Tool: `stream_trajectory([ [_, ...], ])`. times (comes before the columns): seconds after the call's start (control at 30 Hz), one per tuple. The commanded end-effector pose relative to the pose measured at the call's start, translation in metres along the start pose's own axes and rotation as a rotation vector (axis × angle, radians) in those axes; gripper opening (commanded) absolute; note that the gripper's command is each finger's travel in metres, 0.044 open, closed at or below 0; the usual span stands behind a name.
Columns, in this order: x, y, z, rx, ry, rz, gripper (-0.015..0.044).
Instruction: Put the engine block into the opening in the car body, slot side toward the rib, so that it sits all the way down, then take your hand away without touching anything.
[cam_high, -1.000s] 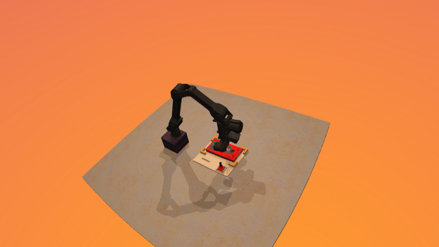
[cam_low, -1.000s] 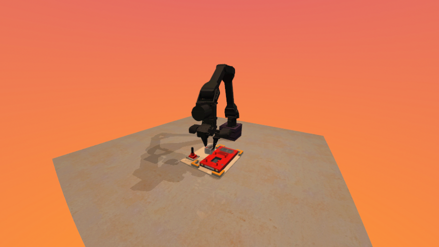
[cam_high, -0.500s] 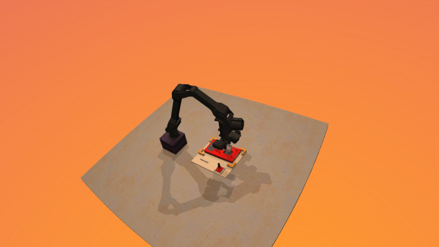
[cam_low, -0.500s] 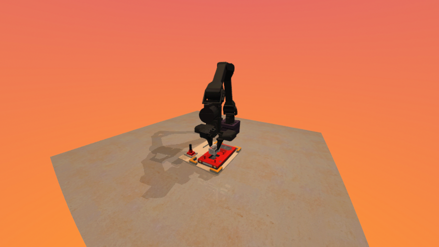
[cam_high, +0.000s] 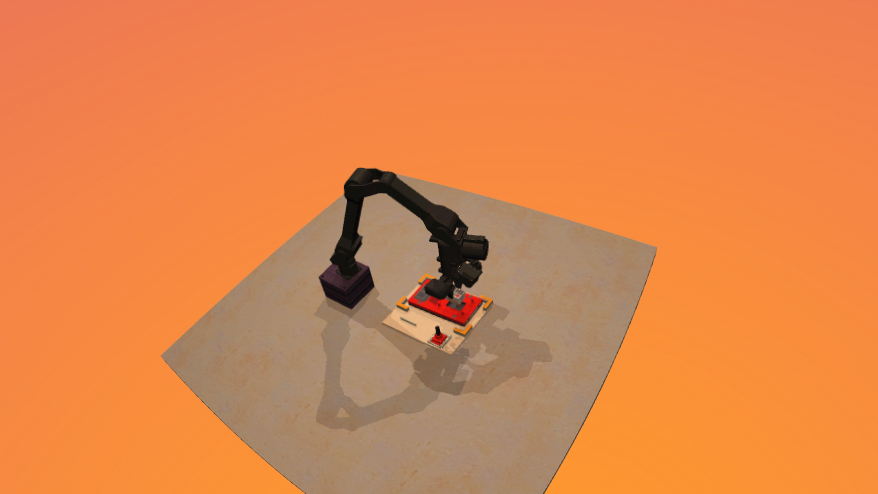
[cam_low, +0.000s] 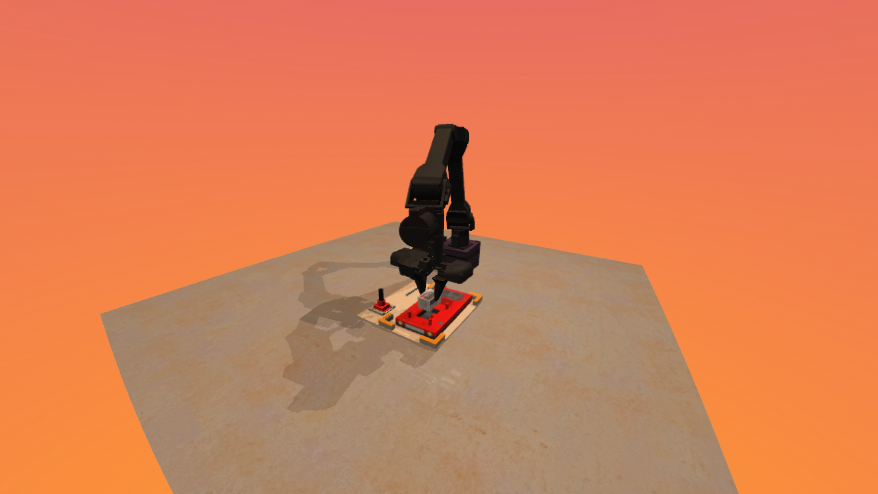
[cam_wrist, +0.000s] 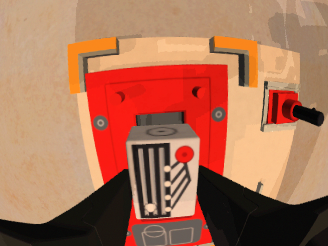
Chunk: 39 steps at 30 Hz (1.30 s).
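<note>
One gripper (cam_high: 455, 291) (cam_low: 429, 296) (cam_wrist: 163, 174), and look, it has the engine block (cam_high: 458, 296) (cam_low: 426, 299) (cam_wrist: 162, 175) pinched between its fingers! Left to right in the wrist view: an orange corner bracket (cam_wrist: 76, 60), then the red car body (cam_wrist: 97, 145) (cam_high: 469, 314) (cam_low: 406, 319) with that block right over its opening (cam_wrist: 145, 119), how deep I can't tell; another orange bracket (cam_wrist: 251, 60); and out right, the red piece with the black upright handle (cam_wrist: 282, 107) (cam_high: 438, 336) (cam_low: 380, 302)!

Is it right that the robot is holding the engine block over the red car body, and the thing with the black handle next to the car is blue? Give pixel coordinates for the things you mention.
Not quite: the thing with the black handle (cam_high: 438, 337) (cam_low: 381, 303) (cam_wrist: 283, 106) is red, as the wrist view shows. The rest is right.
</note>
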<state>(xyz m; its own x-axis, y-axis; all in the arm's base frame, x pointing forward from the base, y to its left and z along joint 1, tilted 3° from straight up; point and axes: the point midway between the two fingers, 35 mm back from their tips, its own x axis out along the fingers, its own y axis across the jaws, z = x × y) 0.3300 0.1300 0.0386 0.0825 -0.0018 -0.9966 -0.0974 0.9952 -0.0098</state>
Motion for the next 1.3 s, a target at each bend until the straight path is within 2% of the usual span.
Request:
stream_trajectory([
  [0.0,-0.0001,-0.0006,0.0009,-0.011,-0.004,-0.006,0.0159],
  [0.67,-0.0002,-0.0013,0.0020,-0.134,-0.003,-0.006,0.0159],
  [1.1,0.0007,-0.0015,0.0018,0.086,-0.004,-0.006,0.0159],
  [1.27,0.0014,-0.0016,0.0017,0.047,-0.004,-0.006,0.0159],
])
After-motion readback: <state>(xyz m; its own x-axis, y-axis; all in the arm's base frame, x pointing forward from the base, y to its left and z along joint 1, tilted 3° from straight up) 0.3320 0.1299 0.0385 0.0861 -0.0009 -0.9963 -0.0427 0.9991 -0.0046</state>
